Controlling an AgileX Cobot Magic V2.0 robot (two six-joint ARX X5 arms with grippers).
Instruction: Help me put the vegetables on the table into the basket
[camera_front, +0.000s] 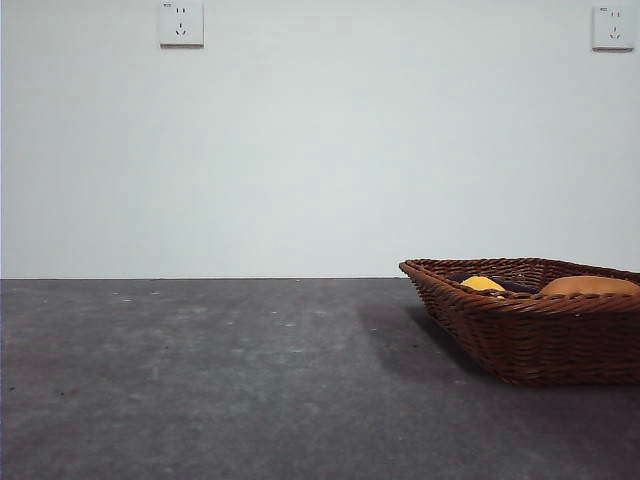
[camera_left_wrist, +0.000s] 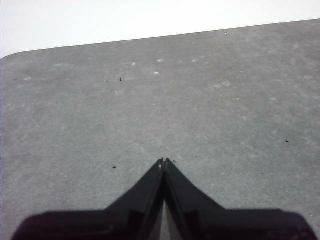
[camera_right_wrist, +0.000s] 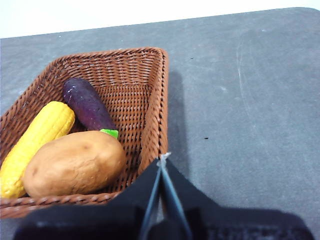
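Observation:
The wicker basket (camera_front: 530, 335) stands on the dark grey table (camera_front: 200, 380) at the right of the front view. In the right wrist view the basket (camera_right_wrist: 155, 95) holds the tan potato (camera_right_wrist: 75, 164), the yellow bumpy vegetable (camera_right_wrist: 35, 142) and the purple eggplant (camera_right_wrist: 87, 105). The front view shows only the tops of the potato (camera_front: 590, 285), the yellow vegetable (camera_front: 483, 284) and the eggplant (camera_front: 515, 286) over the rim. My right gripper (camera_right_wrist: 162, 159) is shut and empty, above the basket's rim on its outer side. My left gripper (camera_left_wrist: 164, 161) is shut and empty over bare table (camera_left_wrist: 150, 100).
Two wall sockets (camera_front: 181, 23) (camera_front: 613, 27) sit high on the white wall behind the table. The table's far edge (camera_left_wrist: 150, 39) shows in the left wrist view. No arm shows in the front view.

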